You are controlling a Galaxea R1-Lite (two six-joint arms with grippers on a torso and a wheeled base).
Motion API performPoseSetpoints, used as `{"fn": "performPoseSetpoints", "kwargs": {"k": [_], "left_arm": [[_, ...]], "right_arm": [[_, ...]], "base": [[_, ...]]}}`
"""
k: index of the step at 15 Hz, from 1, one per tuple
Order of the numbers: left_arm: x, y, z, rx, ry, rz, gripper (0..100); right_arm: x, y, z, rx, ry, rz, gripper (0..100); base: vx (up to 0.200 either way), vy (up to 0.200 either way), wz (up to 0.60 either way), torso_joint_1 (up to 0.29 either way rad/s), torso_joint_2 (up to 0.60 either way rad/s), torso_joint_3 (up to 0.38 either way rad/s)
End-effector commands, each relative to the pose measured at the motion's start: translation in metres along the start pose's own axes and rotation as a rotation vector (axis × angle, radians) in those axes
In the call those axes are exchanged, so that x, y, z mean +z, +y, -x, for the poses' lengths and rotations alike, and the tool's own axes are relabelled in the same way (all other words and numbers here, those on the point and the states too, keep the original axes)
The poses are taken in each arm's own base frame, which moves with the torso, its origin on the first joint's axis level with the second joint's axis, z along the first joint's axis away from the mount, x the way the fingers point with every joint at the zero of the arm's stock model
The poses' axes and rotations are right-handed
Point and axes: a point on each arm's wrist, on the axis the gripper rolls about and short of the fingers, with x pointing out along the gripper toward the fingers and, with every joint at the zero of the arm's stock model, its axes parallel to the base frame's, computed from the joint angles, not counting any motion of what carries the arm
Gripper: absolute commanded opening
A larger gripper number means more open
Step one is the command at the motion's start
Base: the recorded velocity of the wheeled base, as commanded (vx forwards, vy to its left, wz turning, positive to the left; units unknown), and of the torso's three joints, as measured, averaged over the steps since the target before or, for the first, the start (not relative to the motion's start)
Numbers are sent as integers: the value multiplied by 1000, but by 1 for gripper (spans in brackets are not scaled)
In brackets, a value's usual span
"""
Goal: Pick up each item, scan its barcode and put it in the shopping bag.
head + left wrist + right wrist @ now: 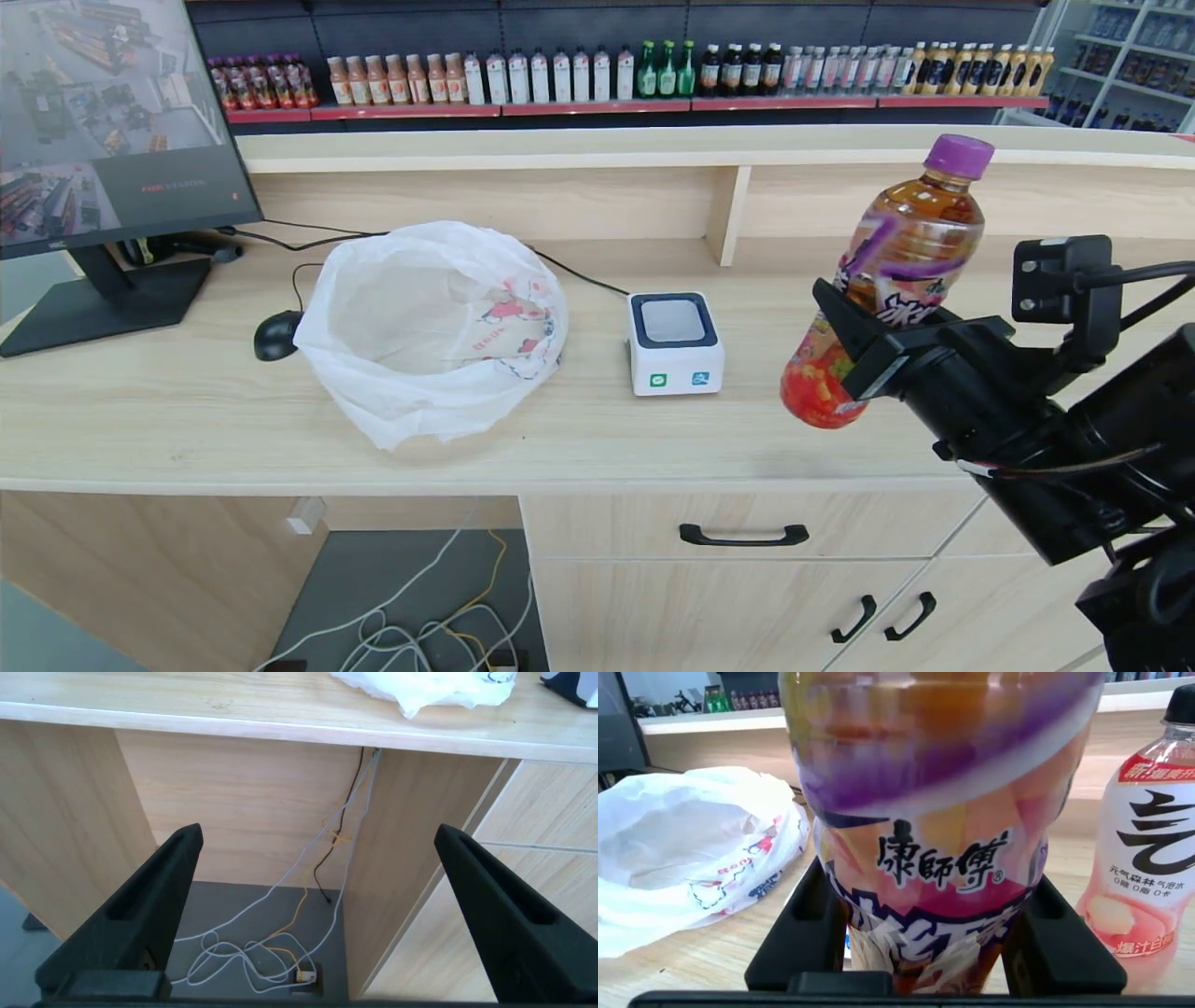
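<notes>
The right gripper (868,336) has its black jaws clamped around the lower half of a tea bottle (910,233), one finger on either side of the label. It holds the bottle up over the right part of the counter (187,411), to the right of the scanner (674,343). The bottle leans, its purple cap (959,154) tipped up and away to the far right. Its drink is amber, and the wrapper carries a purple swirl, a band of large dark characters on white, and red and orange fruit pictures towards the base. The left gripper (320,845) hangs low in front of the counter's open knee space with its jaws spread wide and nothing between them, and loose cables (280,943) lie on the floor beyond it. The white shopping bag (485,373) sits open-mouthed on the counter left of the scanner, with red printing on its side that is too creased to read. The scanner is a small white box with a dark-framed window on top and two little icons on its near face. A second bottle (1148,849), pale and peach-coloured with a white label bearing bold dark characters, stands on the counter just beside the held one. A black mouse (277,334) lies left of the bag, and a monitor (103,112) stands at the far left.
</notes>
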Motion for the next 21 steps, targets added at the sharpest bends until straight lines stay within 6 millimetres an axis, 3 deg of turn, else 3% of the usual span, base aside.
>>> {"fn": "performPoseSetpoints", "kwargs": {"k": [1,11,21], "left_arm": [[0,0,0,1,0,1,100],[0,0,0,3,-2,16,100],[0,0,0,3,-2,15,100]], "right_arm": [[1,0,-1,-2,-7,-1,0],[-1,4,-1,13,-1,0,0],[3,6,-9,12,-28,-9,0]], "base": [[0,0,0,0,0,0],[0,200,0,3,1,1],[0,0,0,0,0,0]]}}
